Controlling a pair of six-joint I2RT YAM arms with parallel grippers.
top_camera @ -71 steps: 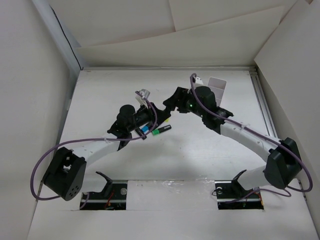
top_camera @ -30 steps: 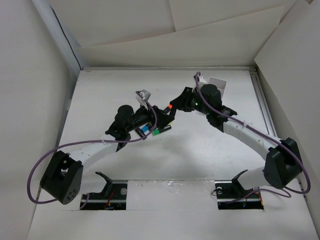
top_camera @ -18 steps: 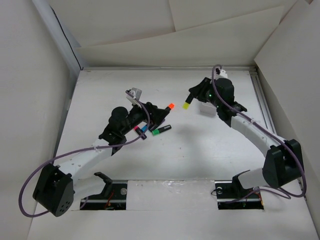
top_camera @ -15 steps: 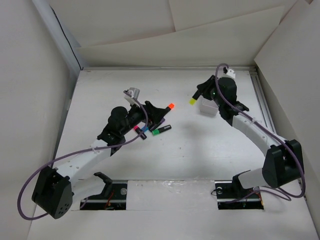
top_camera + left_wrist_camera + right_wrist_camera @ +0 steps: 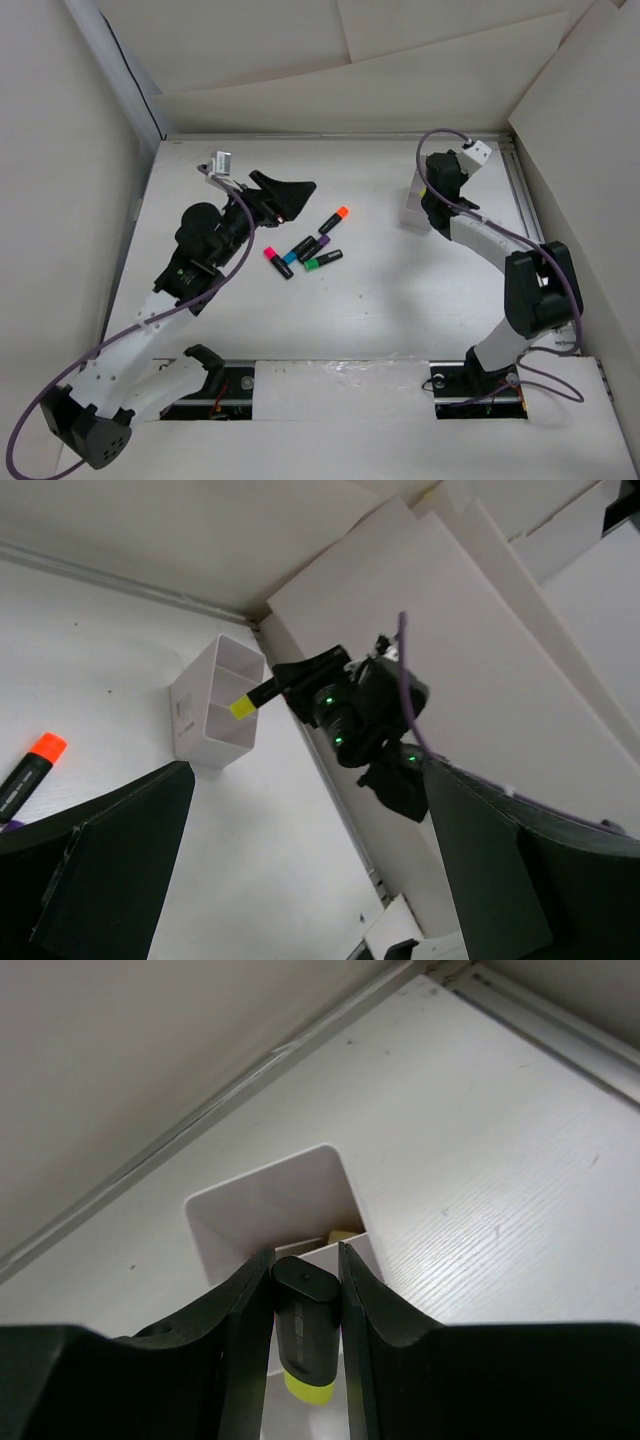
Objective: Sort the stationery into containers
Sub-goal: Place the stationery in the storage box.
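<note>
My right gripper [image 5: 303, 1257] is shut on a black marker with a yellow end [image 5: 306, 1338], held end-down over the white container [image 5: 262, 1203]. A beige bit [image 5: 345, 1233] lies in its far compartment. From above, the right gripper [image 5: 423, 194] hangs at the container [image 5: 410, 214] at the back right. My left gripper [image 5: 287, 190] is open and holds nothing, raised behind and left of the loose markers: orange [image 5: 335, 218], purple [image 5: 314, 243], blue [image 5: 296, 250], pink [image 5: 277, 262] and green [image 5: 323, 260]. The left wrist view shows the container [image 5: 215, 705], the yellow end [image 5: 241, 707] and the orange marker [image 5: 30, 775].
White cardboard walls [image 5: 330, 90] close in the table on the back and both sides. A rail [image 5: 525, 215] runs along the right edge just beyond the container. The arm mounts [image 5: 340, 385] sit at the near edge.
The right gripper has carried the yellow-ended marker right and back to above the container. The left gripper has drawn away left from the markers and opened wider.
</note>
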